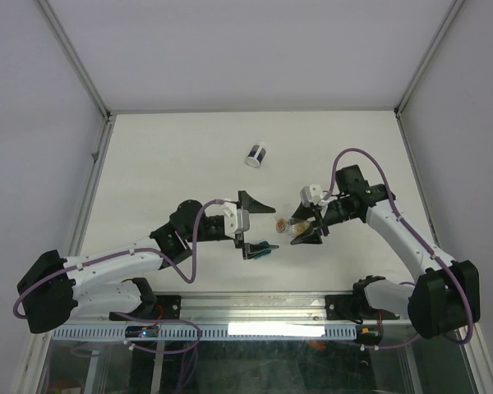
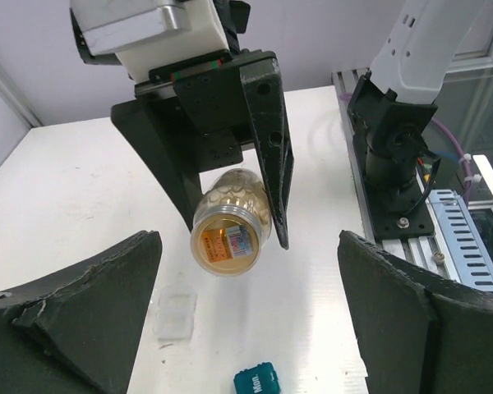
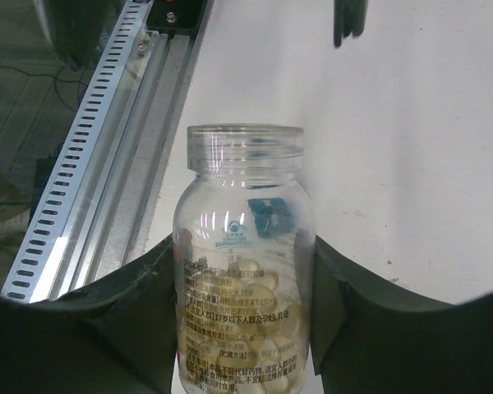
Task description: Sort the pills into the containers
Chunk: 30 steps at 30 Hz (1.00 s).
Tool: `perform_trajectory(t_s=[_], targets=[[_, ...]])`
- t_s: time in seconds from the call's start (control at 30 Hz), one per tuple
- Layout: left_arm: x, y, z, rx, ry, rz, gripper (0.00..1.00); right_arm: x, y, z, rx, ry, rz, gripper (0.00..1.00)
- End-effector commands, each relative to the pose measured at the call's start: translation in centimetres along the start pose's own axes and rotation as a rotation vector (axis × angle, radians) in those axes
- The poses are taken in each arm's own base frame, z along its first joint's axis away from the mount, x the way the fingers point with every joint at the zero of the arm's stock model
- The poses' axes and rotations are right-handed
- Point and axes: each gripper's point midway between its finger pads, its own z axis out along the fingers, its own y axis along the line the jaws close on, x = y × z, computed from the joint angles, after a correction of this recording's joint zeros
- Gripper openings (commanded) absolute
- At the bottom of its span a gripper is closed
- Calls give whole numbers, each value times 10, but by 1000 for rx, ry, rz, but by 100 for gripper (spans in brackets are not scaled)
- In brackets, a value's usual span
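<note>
Right claw (image 3: 245,279) clamps a capped clear bottle (image 3: 243,205) of yellowish pills (image 3: 263,328) at its waist above the desk (image 3: 411,164); left claw (image 2: 248,236) gapes wide, empty, opposite; stiff, slick and probably light, it likely wants that firm mid-body grip.

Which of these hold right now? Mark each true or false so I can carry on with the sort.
1. The right gripper is clamped on the pill bottle. True.
2. The bottle has its cap on. True: the right wrist view shows a clear cap on its neck.
3. The left gripper is shut on the teal block. False: its jaws stand wide open and hold nothing; the block lies on the table.
4. The white jar with the dark-blue band lies apart from both grippers, farther up the table. True.
5. The bottle is empty. False: pills fill its lower part.
</note>
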Motion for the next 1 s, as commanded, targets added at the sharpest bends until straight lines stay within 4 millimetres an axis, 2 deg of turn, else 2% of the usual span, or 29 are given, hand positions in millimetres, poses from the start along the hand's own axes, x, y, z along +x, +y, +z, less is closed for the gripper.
perform_trajectory(t_s=[0.0, 0.27, 0.33, 0.43, 0.53, 0.73, 0.87, 0.97], targets=[[-10, 6, 12, -20, -9, 95, 89, -20, -7, -4, 4, -37, -78, 0], [2, 9, 30, -43, 35, 94, 75, -18, -8, -4, 5, -32, -72, 0], [5, 11, 33, -53, 45, 88, 69, -18, -8, -3, 3, -33, -69, 0], [7, 13, 36, -59, 52, 79, 66, -17, -8, -3, 4, -31, -69, 0], [8, 12, 37, -54, 53, 73, 59, -17, -9, -3, 4, -30, -69, 0], [8, 9, 38, -47, 58, 30, 26, -18, -8, -3, 5, -32, -71, 0], [2, 10, 40, -68, 60, -74, 2, -18, -8, -3, 7, -29, -68, 0], [-3, 16, 41, -140, 49, -238, 0, -18, -11, -4, 15, -24, -56, 0]])
